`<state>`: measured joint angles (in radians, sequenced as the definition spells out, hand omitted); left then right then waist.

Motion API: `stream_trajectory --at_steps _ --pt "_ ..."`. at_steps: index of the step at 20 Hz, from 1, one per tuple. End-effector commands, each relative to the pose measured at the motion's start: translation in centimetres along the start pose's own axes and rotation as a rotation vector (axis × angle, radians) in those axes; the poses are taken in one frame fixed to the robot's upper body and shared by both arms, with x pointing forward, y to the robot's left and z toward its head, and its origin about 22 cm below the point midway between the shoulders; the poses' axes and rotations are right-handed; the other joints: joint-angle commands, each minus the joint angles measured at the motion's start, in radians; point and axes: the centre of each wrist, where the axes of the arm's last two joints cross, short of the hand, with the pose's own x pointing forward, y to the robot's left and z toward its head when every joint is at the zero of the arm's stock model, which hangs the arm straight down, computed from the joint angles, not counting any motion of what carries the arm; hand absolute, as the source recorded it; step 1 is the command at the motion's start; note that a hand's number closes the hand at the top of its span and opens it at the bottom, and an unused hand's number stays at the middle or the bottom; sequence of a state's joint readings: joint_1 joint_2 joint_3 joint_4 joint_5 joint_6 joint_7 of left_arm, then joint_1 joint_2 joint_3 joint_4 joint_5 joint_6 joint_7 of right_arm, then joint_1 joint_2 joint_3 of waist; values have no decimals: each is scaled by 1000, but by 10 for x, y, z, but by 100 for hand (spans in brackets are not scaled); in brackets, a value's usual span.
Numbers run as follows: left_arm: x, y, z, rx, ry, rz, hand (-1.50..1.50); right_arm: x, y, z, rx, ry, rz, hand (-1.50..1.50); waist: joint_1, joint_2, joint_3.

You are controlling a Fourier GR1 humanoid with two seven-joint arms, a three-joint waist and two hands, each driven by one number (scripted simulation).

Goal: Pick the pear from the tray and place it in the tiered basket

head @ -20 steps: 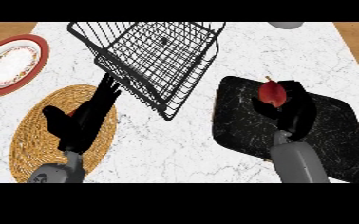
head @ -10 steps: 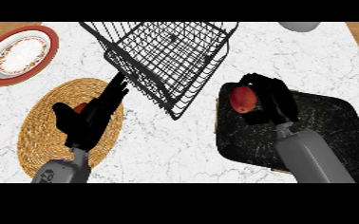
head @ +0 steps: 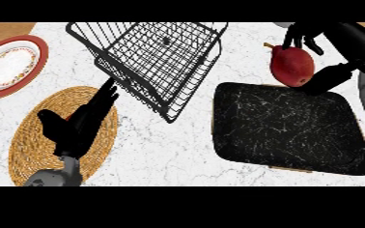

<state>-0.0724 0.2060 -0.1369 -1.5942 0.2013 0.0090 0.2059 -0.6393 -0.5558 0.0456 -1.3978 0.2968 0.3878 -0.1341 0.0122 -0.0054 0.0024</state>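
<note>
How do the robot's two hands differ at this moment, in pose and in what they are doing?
The right hand has its fingers curled round the red pear, just beyond the black tray; the left hand holds nothing. The right shows at the view's upper right; the left rests with straight fingers over the woven mat, near the basket. Both are black.

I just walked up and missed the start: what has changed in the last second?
The right hand closed round the red pear and lifted it off the black tray, towards the view's upper right. The left hand stays open over the woven mat; the wire basket holds nothing.
</note>
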Motion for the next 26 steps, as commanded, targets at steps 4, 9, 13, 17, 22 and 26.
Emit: stream_trajectory --at_steps 4,9,13,17,22,26 --pt "-4 -18 -16 -26 30 -1 0 29 -90 -27 -47 -118 -86 150 0 9 -3" --pt "17 -4 -22 -2 17 3 0 75 -103 -54 -36 -149 -31 150 -3 6 -3" --pt "4 -8 -18 -23 22 -13 0 107 -112 -83 -19 -141 22 150 4 9 -4" --pt "5 -23 -35 -20 27 -23 0 131 -79 -120 19 -114 -23 150 -1 11 -4" --pt "-7 -20 -28 -37 38 -7 0 148 -58 -153 -2 -80 -89 150 2 13 -4" --pt "16 -24 -18 -48 16 1 0 176 -25 -184 10 -48 -86 150 20 12 -4"
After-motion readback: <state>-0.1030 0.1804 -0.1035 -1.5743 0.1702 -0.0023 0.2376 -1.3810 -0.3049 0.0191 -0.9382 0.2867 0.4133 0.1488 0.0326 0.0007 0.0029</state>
